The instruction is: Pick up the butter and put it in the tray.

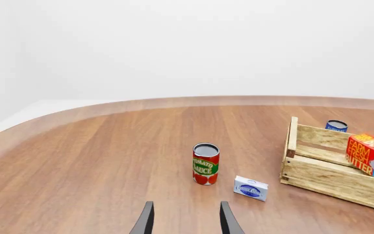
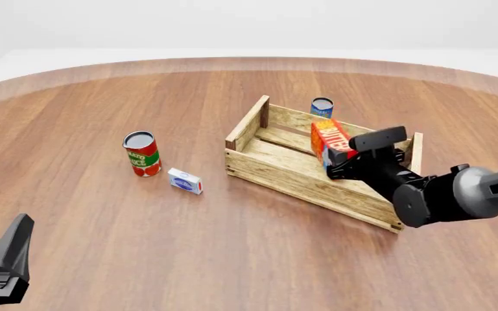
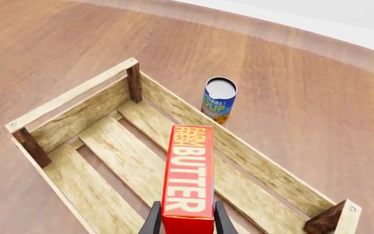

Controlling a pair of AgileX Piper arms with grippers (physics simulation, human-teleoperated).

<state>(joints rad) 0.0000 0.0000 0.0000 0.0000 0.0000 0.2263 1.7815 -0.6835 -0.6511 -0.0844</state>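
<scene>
Holding: your right gripper (image 3: 184, 222) is clenched on the butter (image 3: 189, 173), one finger on each long side of the carton — the pickup looks done.
Butter: it hangs over the inside of the tray (image 2: 271, 170), lying lengthwise, its far end pointing toward 11 o'clock in the front view; from the right wrist view the slatted floor shows all round it. You cannot tell from these pictures whether its underside already touches the slats.
Tray: it sits right of centre on the table (image 2: 231, 259), its long axis running from 10 o'clock to 4 o'clock, with nothing else visible inside it.
Left gripper: your left gripper (image 1: 185, 219) is low at the 8 o'clock corner of the front view, fingers spread and empty — well apart from everything.
Bystanders: the tomato sauce can (image 2: 142, 153) and the small white-and-blue box (image 2: 185, 181) stand out at 9 o'clock from the tray; the blue soup can (image 2: 321, 107) stands just outside its far wall at 12 o'clock.
Left to do: by my reading, only the set-down and release remain — lower the carton to the slats, open, and lift clear of the tray wall.
</scene>
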